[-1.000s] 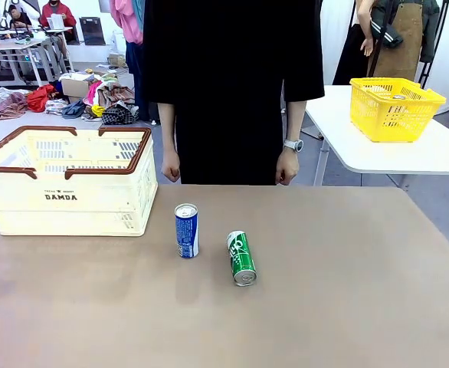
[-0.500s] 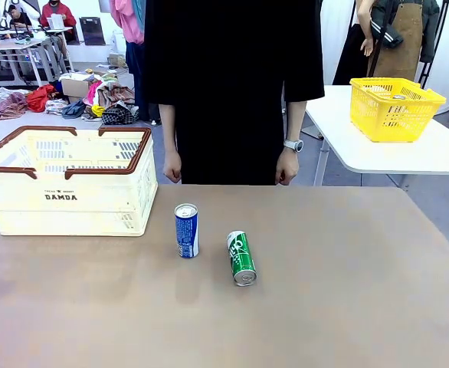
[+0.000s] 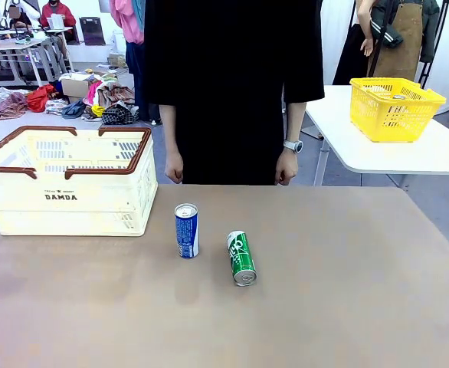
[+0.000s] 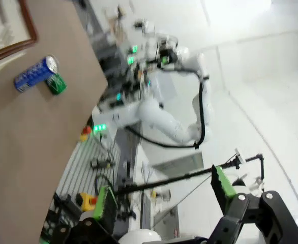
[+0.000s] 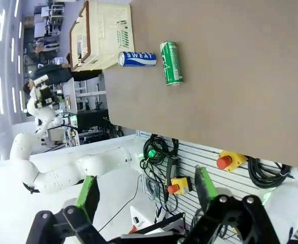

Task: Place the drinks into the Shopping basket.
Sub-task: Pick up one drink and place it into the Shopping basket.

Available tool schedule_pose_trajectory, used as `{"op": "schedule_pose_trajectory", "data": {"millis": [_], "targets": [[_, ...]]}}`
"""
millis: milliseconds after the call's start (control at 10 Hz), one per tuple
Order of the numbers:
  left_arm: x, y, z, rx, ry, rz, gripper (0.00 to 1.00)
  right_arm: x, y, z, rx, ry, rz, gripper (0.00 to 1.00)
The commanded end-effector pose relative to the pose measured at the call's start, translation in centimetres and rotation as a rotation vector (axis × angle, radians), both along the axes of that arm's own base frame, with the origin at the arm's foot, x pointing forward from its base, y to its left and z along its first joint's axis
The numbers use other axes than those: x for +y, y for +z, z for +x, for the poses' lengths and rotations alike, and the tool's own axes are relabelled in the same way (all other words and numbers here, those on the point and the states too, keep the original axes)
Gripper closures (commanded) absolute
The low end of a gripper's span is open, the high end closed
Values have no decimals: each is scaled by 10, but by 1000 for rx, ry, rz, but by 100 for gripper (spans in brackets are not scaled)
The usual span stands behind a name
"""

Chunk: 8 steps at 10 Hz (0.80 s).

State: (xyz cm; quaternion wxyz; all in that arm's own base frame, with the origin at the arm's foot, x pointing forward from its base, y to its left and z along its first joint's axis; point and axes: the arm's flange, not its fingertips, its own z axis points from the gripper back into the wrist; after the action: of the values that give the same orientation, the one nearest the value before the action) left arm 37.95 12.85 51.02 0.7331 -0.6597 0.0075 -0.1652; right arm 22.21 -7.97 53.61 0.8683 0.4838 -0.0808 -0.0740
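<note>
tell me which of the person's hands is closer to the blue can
The person's right hand: it hangs at the far edge of the table, straight behind the blue can. Their left hand, with the wristwatch, hangs farther along that edge, past the green can.

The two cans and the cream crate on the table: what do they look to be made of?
The blue can looks like thin metal: it has a glossy printed wall and a bright silver top. The green can, lying on its side, has the same look, with a shiny silver end towards the camera. The Shopping basket seems to be moulded plastic in matt cream, judging by its slotted walls, even colour and brown rim.
</note>
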Motion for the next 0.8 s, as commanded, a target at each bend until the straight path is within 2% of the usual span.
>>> {"op": "schedule_pose_trajectory", "data": {"millis": [0, 100, 200, 300, 500, 700], "targets": [[-86, 74, 79, 82, -357, 326, 0, 1, 2, 1, -24, 10, 16, 0], [-135, 93, 107, 120, -473, 443, 0, 1, 2, 1, -24, 10, 16, 0], [-182, 99, 126, 178, -547, 588, 0, 1, 2, 1, -24, 10, 16, 0], [-231, 99, 135, 204, -602, 704, 0, 1, 2, 1, -24, 10, 16, 0], [-319, 87, 130, 193, -719, 922, 0, 1, 2, 1, -24, 10, 16, 0], [-359, 65, 117, 192, -689, 1063, 0, 1, 2, 1, -24, 10, 16, 0]]}}
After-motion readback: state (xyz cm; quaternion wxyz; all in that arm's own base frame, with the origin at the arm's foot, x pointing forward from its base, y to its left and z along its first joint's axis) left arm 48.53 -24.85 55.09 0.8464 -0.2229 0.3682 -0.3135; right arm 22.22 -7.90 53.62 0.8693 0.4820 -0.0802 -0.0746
